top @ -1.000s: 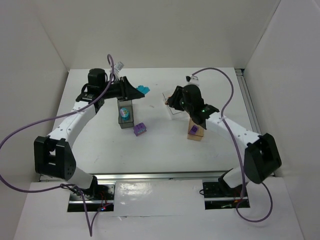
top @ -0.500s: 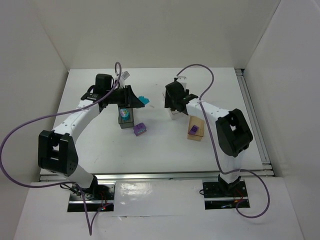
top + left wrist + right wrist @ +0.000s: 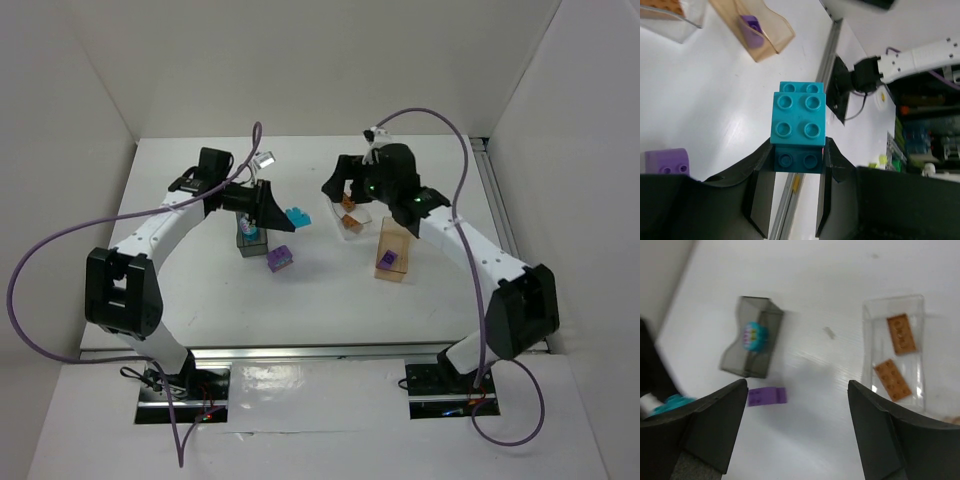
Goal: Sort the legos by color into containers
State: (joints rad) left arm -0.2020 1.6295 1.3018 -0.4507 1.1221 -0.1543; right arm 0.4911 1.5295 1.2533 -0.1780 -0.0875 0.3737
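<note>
Pinching a cyan brick [image 3: 796, 116] by its lower end, the left end effector [image 3: 799, 165] holds it clear of the white tabletop [image 3: 200, 290], studs turned toward the wrist camera. Below and just behind its fingers stands the smoky grey container [image 3: 250, 240], with another cyan piece [image 3: 755, 336] inside. A loose purple brick [image 3: 279, 258] lies on the tabletop just beside that container, on the near side of the left end effector. The right end effector [image 3: 796, 385] hovers over the tabletop with its fingers spread wide and nothing between them. Beyond one of its fingers sits the clear container [image 3: 875, 335], two orange-brown plates [image 3: 901, 333] lying flat and apart inside it; the grey container lies beyond the other finger. The tan-brown container [image 3: 392, 240] stands on the near side of the right end effector, a second purple brick [image 3: 751, 24] inside it.
</note>
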